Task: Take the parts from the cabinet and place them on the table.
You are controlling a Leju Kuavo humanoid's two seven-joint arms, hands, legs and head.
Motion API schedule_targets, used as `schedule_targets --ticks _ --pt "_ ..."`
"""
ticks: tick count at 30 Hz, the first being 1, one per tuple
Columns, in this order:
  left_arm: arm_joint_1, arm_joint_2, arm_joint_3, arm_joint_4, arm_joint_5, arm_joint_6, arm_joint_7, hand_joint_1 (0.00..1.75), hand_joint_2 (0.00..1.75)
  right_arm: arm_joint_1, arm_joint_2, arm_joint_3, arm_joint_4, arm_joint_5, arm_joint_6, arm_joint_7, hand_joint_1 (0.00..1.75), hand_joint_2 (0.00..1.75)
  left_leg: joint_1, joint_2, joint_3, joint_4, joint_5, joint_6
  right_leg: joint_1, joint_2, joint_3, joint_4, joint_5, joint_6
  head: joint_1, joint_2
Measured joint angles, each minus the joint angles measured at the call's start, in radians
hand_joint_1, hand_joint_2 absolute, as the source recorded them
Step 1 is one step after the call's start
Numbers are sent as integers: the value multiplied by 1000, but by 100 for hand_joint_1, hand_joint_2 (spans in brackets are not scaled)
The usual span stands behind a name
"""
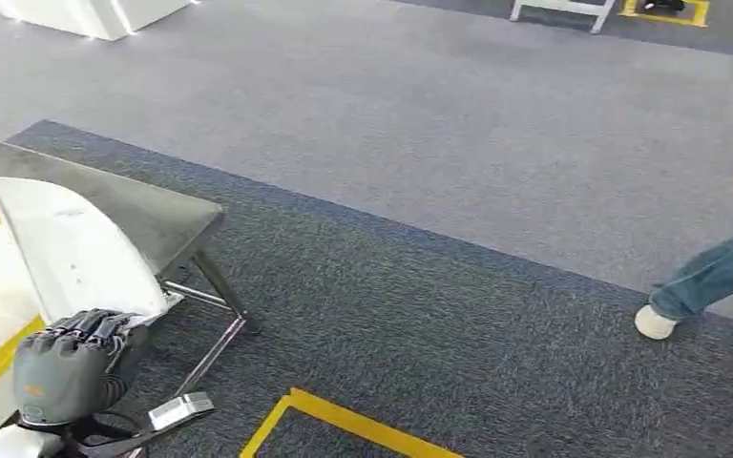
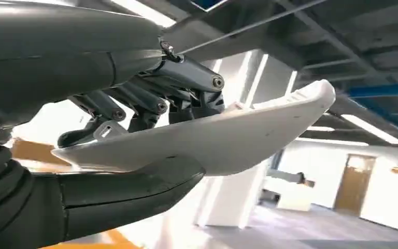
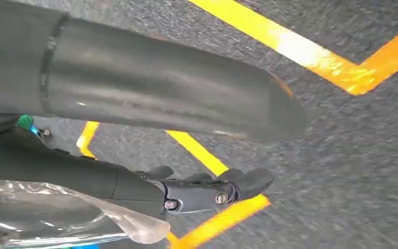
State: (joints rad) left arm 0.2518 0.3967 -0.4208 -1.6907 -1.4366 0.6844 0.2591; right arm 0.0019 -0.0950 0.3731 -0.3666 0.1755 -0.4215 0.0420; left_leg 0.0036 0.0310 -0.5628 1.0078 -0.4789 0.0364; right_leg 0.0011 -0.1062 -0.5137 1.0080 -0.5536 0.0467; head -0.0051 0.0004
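Clearly gripping a white curved part (image 1: pixel 72 253) in the left hand (image 1: pixel 72 367), thumb under it and fingers (image 2: pixel 145 104) over it, with the part reaching forward from the hand above a grey counter (image 1: pixel 157 218). Hanging over carpet with yellow tape (image 3: pixel 290 49), the right hand (image 3: pixel 207 189); it is open and empty. Far right of both hands, a person's legs (image 1: pixel 711 277).

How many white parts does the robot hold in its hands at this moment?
1. The left hand holds one white part, a long curved panel, over the edge of the grey table. The right hand hangs above the carpet; a clear plastic film lies beside it, no part.
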Motion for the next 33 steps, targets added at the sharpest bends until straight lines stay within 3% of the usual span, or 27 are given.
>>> schedule_targets --ticks 1,2,4,5,6,7,8,9,10,11,13,14,16,17,18,19,20,21,23,24,25,26,29,30,31,32,33 --pt "-5 1 0 0 0 0 0 175 175 0 0 0 0 1 1 -1 0 0 2 -12 -3 0 3 5 -4 62 -28 66 -39 3 2 0" --pt "-7 -1 0 0 0 0 0 175 175 1 0 -1 0 1 3 -1 0 0 3 -24 -5 0 4 7 -6 90 -68 152 -77 5 4 0" --pt "-6 -1 -1 0 0 0 0 175 175 8 0 -1 0 0 5 2 0 0 3 -53 -7 2 4 7 -5 103 -148 305 -123 8 3 0" --pt "-6 -1 -1 0 0 0 0 175 175 11 0 -1 0 0 6 2 0 0 3 -68 -6 2 4 7 -5 104 -159 313 -109 8 3 0" --pt "-6 -1 -1 0 0 0 0 175 175 11 0 -1 0 0 6 2 0 0 3 -83 -5 3 4 7 -6 105 -145 272 -70 6 3 0" --pt "-6 -2 -1 0 0 0 0 175 175 10 0 -1 0 0 6 2 0 0 3 -99 -3 3 4 7 -6 109 -110 184 -13 4 3 0" --pt "-6 -2 -1 0 0 0 0 175 175 10 0 -2 0 1 6 2 0 0 4 -112 -1 5 3 6 -8 129 -69 88 39 1 3 0" --pt "-7 -2 0 0 0 0 0 175 175 9 -1 -3 0 1 6 2 0 0 5 -122 -2 5 2 3 -11 167 -44 20 63 -1 4 0" --pt "-9 -2 0 0 0 0 0 175 175 12 0 -4 0 0 6 2 0 0 0 -136 -9 13 2 -5 -17 207 -30 1 52 -5 1 0" --pt "-9 -2 0 0 0 0 0 175 175 10 0 -5 0 0 6 2 0 0 4 -147 -19 13 5 -10 -15 195 -12 -13 40 -8 4 0" --pt "-4 -2 -1 0 0 0 0 175 175 8 0 -6 0 0 6 3 0 0 11 -172 -25 6 16 -26 -11 177 -18 -9 43 -14 2 0" --pt "-2 0 0 0 0 0 0 175 175 8 0 -7 0 1 6 2 0 0 6 -184 -27 8 16 -31 -18 162 -16 -20 48 -23 0 0" --pt "-6 3 0 0 0 0 -1 175 175 7 0 -8 0 2 6 1 0 0 1 -75 -53 69 -34 -41 -18 134 -9 -27 51 -34 -8 0" --pt "-10 3 0 0 0 0 -1 175 175 9 0 -8 0 3 6 1 0 0 3 -53 -87 146 -74 -46 -16 117 -9 -26 49 -36 -8 0" --pt "-10 2 0 0 0 0 -1 175 175 11 0 -8 0 5 6 2 0 0 6 -45 -124 227 -109 -50 -14 102 -9 -26 47 -39 -8 0" --pt "-8 2 0 1 0 0 -2 175 175 13 0 -10 0 6 7 2 0 0 8 -43 -156 296 -132 -53 -13 85 -9 -26 46 -40 -8 0" --pt "-7 2 0 2 0 0 -2 175 175 13 0 -10 0 7 7 2 0 0 9 -43 -165 318 -129 -54 -12 70 -8 -25 45 -41 -8 0" --pt "-7 2 0 2 0 0 -2 175 175 13 0 -11 0 9 7 2 0 0 9 -42 -149 290 -102 -55 -12 56 -6 -25 43 -40 -9 0" --pt "-7 3 1 2 0 0 -4 175 175 11 0 -14 0 14 9 2 0 0 8 -26 -65 131 -15 -50 -12 31 2 -25 37 -36 -9 0" --pt "-7 3 1 2 0 0 -6 175 175 10 1 -15 0 16 10 2 0 0 5 14 -19 47 17 -44 -10 21 8 -25 33 -32 -9 0" --pt "-10 3 1 3 0 0 -7 175 175 10 1 -16 0 18 10 2 0 0 -11 69 -4 21 -4 -38 -3 10 10 -23 29 -27 -10 0" --pt "-14 3 1 2 0 0 -9 175 175 10 1 -16 0 21 11 2 0 0 -12 62 -6 10 -5 -27 0 1 7 -19 26 -22 -11 0" --pt "-7 3 2 3 1 0 -15 175 175 7 1 -20 0 31 14 3 0 0 -13 24 -15 8 -1 -12 0 -40 16 -23 22 -9 -10 0" --pt "-6 3 3 3 0 0 -16 175 175 4 0 -22 0 35 15 3 0 0 -4 13 -12 1 5 -4 -5 -14 6 -19 1 3 -9 0" --pt "-10 3 3 3 -1 0 -16 175 175 4 1 -24 0 37 16 3 0 0 -3 2 -13 1 6 -1 -4 40 -4 16 -24 7 -7 0" --pt "-11 2 3 3 -2 0 -17 175 175 4 1 -24 0 39 19 3 0 0 -3 -9 -15 1 7 4 -5 76 -36 91 -61 8 -6 0" --pt "-11 0 3 3 -2 0 -17 175 175 7 1 -26 0 42 21 3 0 0 -3 -22 -17 2 7 6 -5 93 -80 184 -99 7 -7 0"
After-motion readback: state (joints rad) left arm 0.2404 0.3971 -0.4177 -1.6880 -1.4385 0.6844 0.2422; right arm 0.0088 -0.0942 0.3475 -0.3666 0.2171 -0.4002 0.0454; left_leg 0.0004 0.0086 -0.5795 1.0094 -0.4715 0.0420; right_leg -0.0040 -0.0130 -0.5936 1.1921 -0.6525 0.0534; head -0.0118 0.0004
